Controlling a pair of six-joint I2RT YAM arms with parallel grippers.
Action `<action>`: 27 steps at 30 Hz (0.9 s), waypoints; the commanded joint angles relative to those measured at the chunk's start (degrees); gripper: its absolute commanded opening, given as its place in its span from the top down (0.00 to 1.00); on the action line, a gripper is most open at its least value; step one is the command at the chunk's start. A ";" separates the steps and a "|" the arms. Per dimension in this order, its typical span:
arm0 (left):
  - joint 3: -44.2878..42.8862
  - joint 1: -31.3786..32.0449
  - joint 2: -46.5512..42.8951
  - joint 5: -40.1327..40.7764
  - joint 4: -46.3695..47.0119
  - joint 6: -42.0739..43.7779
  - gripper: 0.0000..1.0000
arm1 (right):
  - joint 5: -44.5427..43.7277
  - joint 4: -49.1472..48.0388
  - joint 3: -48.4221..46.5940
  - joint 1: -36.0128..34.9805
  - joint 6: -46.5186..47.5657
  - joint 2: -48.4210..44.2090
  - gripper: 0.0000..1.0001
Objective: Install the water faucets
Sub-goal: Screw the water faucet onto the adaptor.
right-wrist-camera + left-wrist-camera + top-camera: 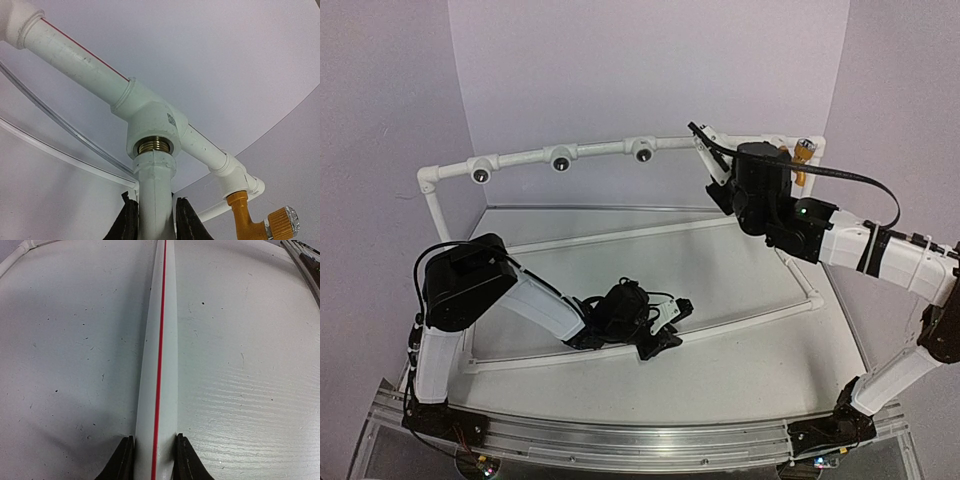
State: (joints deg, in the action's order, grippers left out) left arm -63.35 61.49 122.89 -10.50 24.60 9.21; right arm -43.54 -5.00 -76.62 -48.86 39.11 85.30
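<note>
The yellow-orange faucet is fitted at the end of the pipe frame, the white faucet, clenched in the jaws of the right gripper, meets the tee socket and seems not yet fully seated, and the jaws of the left gripper clamp a red-striped pipe.

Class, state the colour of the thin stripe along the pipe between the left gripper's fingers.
Red stripe, clearest in the left wrist view.

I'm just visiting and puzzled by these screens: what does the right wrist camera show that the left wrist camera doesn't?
Only the right wrist view: the right claw shut on a white tap at a brass-ringed socket, plus a yellow tap. Only the left wrist view: the left claw shut on a pipe lying along the white table. Both: a shut claw on white plastic, and a red line along the pipe.
</note>
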 commanded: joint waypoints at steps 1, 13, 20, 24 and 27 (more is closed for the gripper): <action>4.48 0.29 6.66 6.37 -17.60 -5.68 1.00 | 2.90 -2.55 -4.06 1.09 -4.41 0.36 1.00; 4.33 0.29 6.75 6.37 -17.63 -5.61 1.00 | 5.95 -0.92 -5.76 2.41 -13.20 1.09 1.00; 4.36 0.29 6.83 6.31 -17.65 -5.59 1.00 | 8.07 0.94 -7.11 2.66 -18.43 1.12 1.00; 4.35 0.35 6.82 6.30 -17.63 -5.61 1.00 | 9.10 1.79 -7.80 2.67 -20.55 1.27 1.00; 4.45 0.38 6.84 6.28 -17.63 -5.60 1.00 | 9.73 2.53 -8.52 2.73 -22.04 1.26 1.00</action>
State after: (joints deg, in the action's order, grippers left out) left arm -63.37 61.47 123.22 -9.39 25.46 9.19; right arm -37.13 1.88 -80.81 -46.95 21.48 85.86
